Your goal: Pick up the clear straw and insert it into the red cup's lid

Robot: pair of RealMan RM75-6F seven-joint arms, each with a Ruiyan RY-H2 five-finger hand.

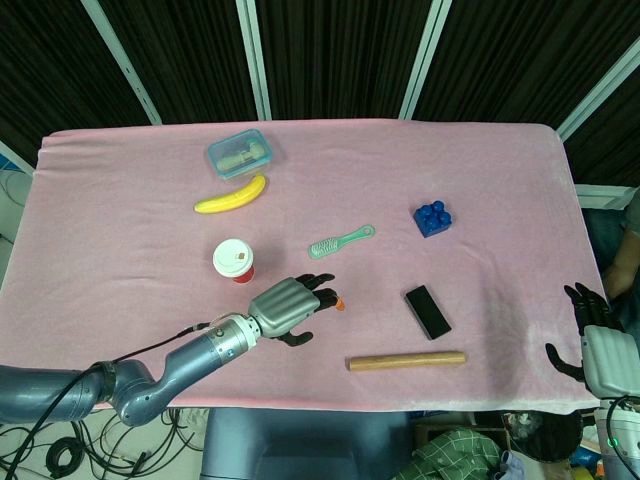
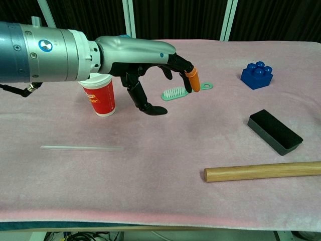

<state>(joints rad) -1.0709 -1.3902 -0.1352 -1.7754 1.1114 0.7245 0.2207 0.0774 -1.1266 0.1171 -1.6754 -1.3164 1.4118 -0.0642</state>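
Observation:
The clear straw [image 2: 80, 147] lies flat on the pink cloth near the front edge in the chest view; I cannot make it out in the head view. The red cup [image 1: 234, 261] [image 2: 100, 95] stands upright with its white lid on. My left hand [image 1: 292, 305] [image 2: 150, 65] hovers to the right of the cup, above and beyond the straw, fingers spread and holding nothing. My right hand [image 1: 600, 340] hangs off the table's right edge, fingers apart and empty.
A green brush [image 1: 341, 241] [image 2: 183, 91] lies just beyond the left hand. A black box [image 1: 428, 311], a wooden rod [image 1: 406, 360] and a blue block [image 1: 433, 218] sit to the right. A banana [image 1: 231, 195] and a lidded container [image 1: 240, 153] are at the back.

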